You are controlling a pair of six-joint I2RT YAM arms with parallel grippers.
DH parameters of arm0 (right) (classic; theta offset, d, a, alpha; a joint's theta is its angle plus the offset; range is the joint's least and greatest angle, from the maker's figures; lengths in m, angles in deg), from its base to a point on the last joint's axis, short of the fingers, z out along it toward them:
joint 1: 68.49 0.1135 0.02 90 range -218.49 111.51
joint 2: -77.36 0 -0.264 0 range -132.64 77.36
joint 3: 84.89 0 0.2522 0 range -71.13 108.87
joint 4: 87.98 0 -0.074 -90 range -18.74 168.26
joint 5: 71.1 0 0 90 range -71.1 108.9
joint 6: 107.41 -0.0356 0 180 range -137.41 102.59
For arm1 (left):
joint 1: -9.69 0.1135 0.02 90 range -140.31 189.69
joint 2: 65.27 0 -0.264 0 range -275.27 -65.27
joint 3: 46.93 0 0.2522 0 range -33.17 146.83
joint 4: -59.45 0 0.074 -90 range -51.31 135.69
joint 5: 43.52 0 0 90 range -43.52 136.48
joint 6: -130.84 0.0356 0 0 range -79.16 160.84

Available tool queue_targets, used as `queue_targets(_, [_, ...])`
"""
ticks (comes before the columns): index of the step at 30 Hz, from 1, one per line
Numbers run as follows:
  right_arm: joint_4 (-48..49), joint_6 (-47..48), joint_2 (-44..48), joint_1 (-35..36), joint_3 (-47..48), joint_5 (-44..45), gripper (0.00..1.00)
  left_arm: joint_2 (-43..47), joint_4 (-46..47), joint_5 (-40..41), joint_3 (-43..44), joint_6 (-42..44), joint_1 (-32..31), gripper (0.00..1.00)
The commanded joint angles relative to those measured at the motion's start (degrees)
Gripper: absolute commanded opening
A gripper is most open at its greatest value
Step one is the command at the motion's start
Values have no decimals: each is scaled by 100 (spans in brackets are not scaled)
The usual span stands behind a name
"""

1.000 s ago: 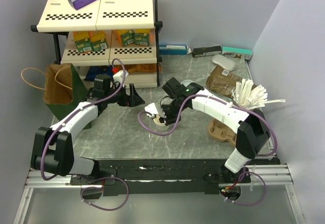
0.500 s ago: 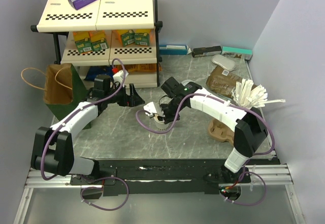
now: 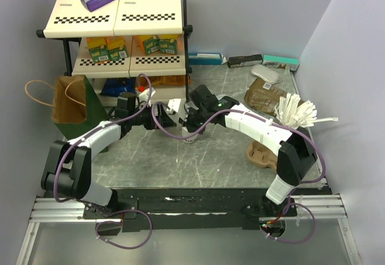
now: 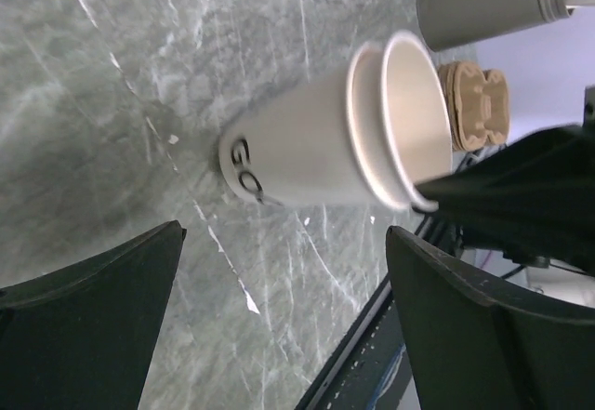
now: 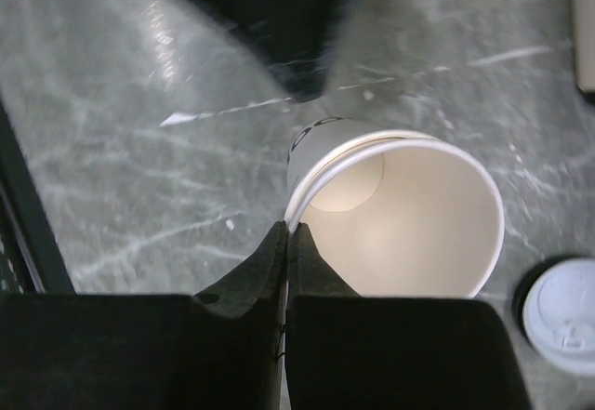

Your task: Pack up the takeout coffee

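The grey marble table (image 3: 228, 157) carries a three-tier shelf rack (image 3: 117, 12) at its back left. Both arms meet just in front of the rack's right end. By the rack's left foot stands a green paper bag (image 3: 65, 106), its lower part behind the left arm. Well to the right of the rack, the pulp tray (image 3: 260, 155) is half covered by the right arm.

The left gripper (image 4: 284, 243) gapes wide and holds nothing, with the paper cups (image 4: 316, 150) still beyond its fingertips. These are two nested white cups in front of the rack's right end, almost hidden from above. The lettering on the outer one is cut off.

The right gripper (image 5: 286, 231) is pinched tight on their rim. I cannot tell whether the base rests on the table. A white lid (image 5: 562, 317) is clipped by the frame edge, and where it lies from the rack does not show.
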Motion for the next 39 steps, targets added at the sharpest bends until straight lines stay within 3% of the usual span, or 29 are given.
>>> queue_targets(1, [644,-1434,-58,35,349,742,0,-95,428,-381,102,-193,-37,96])
queue_targets(25, [714,-1294,-401,238,648,566,0,-649,701,-461,392,-519,-152,97])
queue_targets(39, [1109,-1522,-330,282,762,-145,0,-1422,51,348,919,-633,-257,97])
